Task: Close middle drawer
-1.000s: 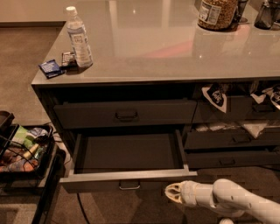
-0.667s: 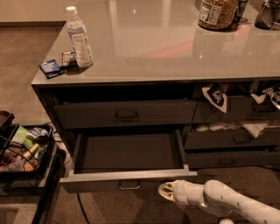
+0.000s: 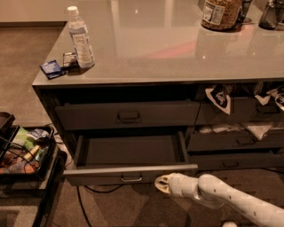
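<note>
The middle drawer (image 3: pixel 128 150) of the left stack is pulled far out. Its dark floor is bare, and its grey front (image 3: pixel 93 175) faces me with a small metal pull (image 3: pixel 132 178) at centre. The drawer above it (image 3: pixel 126 116) sits nearly flush with its own pull. My gripper (image 3: pixel 162 184) is at the end of a white arm (image 3: pixel 230 201) that comes in from the lower right. It is just below and in front of the right part of the open drawer's front, right of the pull.
On the grey counter (image 3: pixel 177 53) stand a water bottle (image 3: pixel 80 37), a blue packet (image 3: pixel 52 68) and a jar (image 3: pixel 220 13). A black cart (image 3: pixel 26 150) with snacks stands at the left. The right-hand drawers (image 3: pixel 239 137) hold snack bags. A cable (image 3: pixel 82 204) lies on the floor.
My gripper has moved left and a little down, closer to the open drawer's front. The drawer has moved in a little.
</note>
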`<state>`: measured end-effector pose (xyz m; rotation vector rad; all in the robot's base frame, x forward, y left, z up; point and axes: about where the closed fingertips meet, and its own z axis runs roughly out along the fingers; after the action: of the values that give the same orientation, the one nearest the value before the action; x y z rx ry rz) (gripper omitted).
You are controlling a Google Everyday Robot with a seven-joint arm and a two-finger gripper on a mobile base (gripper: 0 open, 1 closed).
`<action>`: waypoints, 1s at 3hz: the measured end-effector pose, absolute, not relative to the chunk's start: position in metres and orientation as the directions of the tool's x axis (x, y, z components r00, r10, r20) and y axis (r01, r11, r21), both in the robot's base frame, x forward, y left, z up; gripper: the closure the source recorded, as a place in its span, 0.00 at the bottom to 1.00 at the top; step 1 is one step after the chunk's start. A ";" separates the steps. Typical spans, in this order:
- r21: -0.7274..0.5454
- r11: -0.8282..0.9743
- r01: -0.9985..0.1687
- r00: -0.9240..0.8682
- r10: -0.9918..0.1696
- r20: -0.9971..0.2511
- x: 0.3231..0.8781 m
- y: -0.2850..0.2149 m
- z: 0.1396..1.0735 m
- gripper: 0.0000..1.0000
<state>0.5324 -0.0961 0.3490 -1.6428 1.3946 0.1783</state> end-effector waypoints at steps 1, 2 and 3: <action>-0.612 0.067 -0.788 0.408 -0.687 -0.601 0.601 -0.081 0.374 1.00; -0.613 0.071 -0.787 0.411 -0.680 -0.607 0.609 -0.079 0.368 1.00; -0.660 0.057 -0.749 0.443 -0.698 -0.563 0.643 -0.082 0.363 1.00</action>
<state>0.6434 -0.0824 0.3625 -1.6585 1.2746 0.0616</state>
